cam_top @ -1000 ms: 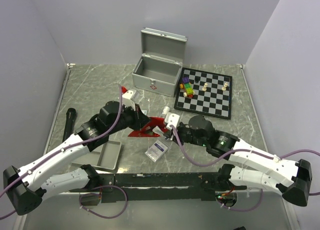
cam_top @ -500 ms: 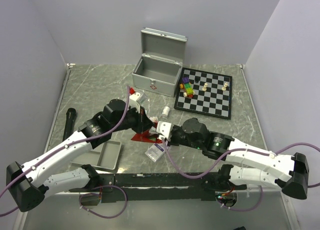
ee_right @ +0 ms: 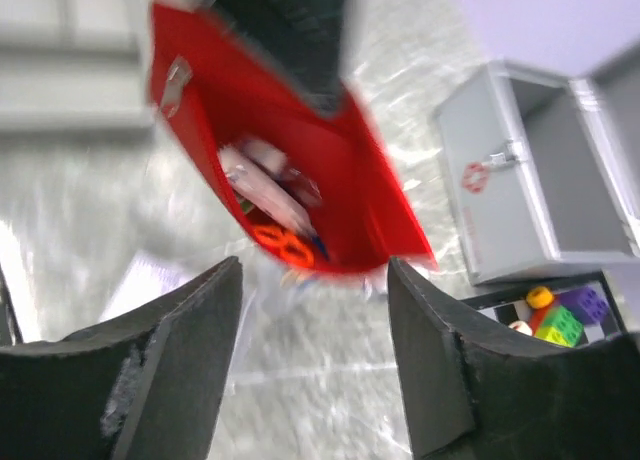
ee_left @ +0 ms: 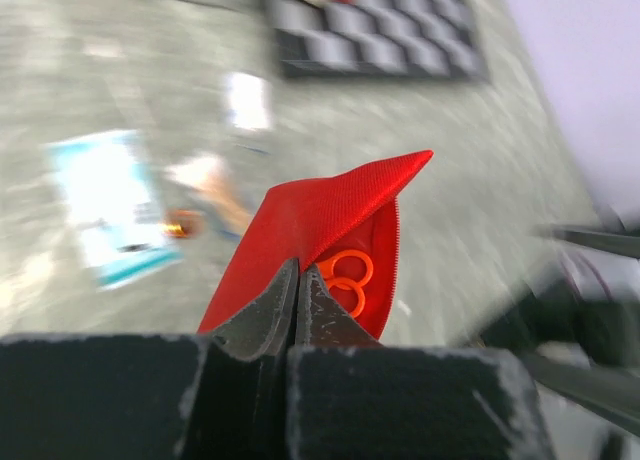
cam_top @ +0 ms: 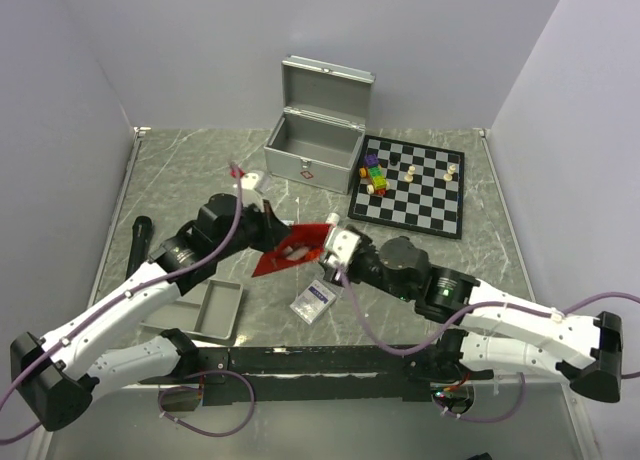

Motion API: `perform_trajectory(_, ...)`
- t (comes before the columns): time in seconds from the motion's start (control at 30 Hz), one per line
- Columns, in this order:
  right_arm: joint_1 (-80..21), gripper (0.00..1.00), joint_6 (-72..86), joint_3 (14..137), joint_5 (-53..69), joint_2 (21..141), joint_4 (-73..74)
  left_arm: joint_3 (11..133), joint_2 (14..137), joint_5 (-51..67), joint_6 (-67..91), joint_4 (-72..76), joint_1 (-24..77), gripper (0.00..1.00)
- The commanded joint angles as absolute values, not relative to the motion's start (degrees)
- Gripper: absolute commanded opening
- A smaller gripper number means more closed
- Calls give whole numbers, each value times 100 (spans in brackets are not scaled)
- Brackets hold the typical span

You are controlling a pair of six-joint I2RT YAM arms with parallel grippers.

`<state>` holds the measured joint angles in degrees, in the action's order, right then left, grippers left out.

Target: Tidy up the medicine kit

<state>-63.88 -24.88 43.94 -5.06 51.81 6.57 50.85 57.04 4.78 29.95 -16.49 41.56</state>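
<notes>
The red fabric pouch (cam_top: 292, 250) is pinched by its upper edge between the left gripper's (cam_top: 274, 234) fingers, which are closed tight on the cloth with no gap showing in the left wrist view (ee_left: 297, 280). It hangs forward and down from those fingers, above the marbled grey tabletop (cam_top: 180, 180). Its mouth gapes towards the right gripper (cam_top: 328, 256), whose fingers are spread wide and hold nothing. In the right wrist view (ee_right: 315, 272) the pouch's lower edge sits just ahead of the gap between them, though I cannot tell whether they touch it. Inside the pouch (ee_right: 340, 170) lie pale packets and a pair of orange plastic rings (ee_right: 280, 246); the rings also show just past the left fingertips. Below the right gripper, on the table, lies a flat white-and-blue packet (cam_top: 315, 301). Beyond both grippers, against the back wall, the grey metal case (cam_top: 312, 140) stands with its lid up. To the right of the case is the black-and-white chessboard (cam_top: 412, 188), carrying a few pale chess pieces and small coloured blocks (cam_top: 375, 176). On the near side of the left gripper, beside that arm, sits a shallow grey rectangular tray (cam_top: 217, 311). Further out to the left lies a black cylindrical object (cam_top: 137, 246). Both wrist views are motion-blurred, so finer detail of the contents is unclear.
</notes>
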Motion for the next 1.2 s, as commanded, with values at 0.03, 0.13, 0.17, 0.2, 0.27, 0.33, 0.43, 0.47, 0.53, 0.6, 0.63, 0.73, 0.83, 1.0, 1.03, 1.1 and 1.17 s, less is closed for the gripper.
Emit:
perform_trajectory(0.03,-5654,68,-891,4596,-1258,5017,-28,5001,5239,-1912,3874,-2187,3745,1)
perform_trajectory(0.13,-4757,68,452,4912,-679,5605,675,4870,4800,-2714,4209,-2373,3648,1)
perform_trajectory(0.17,-4590,67,709,4983,-546,5851,825,4826,4616,-2899,4280,-2399,3621,1)
perform_trajectory(0.2,-4510,66,921,5044,-449,6106,904,4790,4449,-3057,4359,-2408,3612,1)
perform_trajectory(0.27,-4474,66,1133,5211,-431,6615,1037,4711,4097,-3330,4403,-2365,3612,1)
perform_trajectory(0.33,-4456,65,1239,5430,-273,7169,1090,4632,3790,-3524,4447,-2329,3621,1)
perform_trajectory(0.43,-4456,64,1362,5895,-123,8047,1195,4465,3508,-3699,4473,-2241,3621,1)
perform_trajectory(0.47,-4456,63,1371,6045,-114,8277,1221,4413,3429,-3752,4500,-2224,3621,1)
perform_trajectory(0.53,-4447,63,1389,6300,-53,8647,1239,4342,3349,-3832,4544,-2259,3621,1)
perform_trajectory(0.6,-4456,62,1336,6555,-44,8990,1274,4315,3331,-3841,4561,-2294,3621,1)
perform_trajectory(0.63,-4456,61,1327,6670,-35,9157,1301,4315,3340,-3823,4562,-2320,3621,1)
perform_trajectory(0.73,-4465,60,1292,6978,184,9570,1362,4307,3375,-3806,4597,-2373,3621,1)
perform_trajectory(0.83,-4465,58,1318,7075,307,9869,1328,4245,3358,-3779,4614,-2347,3621,1)
perform_trajectory(1.0,-4509,56,1336,6979,755,10002,1020,4210,3340,-3770,4632,-2329,3621,1)
perform_trajectory(1.03,-4552,55,1327,6987,878,10019,985,4219,3340,-3788,4623,-2338,3621,1)
perform_trajectory(1.1,-4597,55,1318,7066,1080,10107,1002,4219,3322,-3806,4623,-2347,3621,1)
perform_trajectory(1.17,-4614,55,1353,7128,1221,10239,1028,4210,3313,-3797,4632,-2338,3612,1)
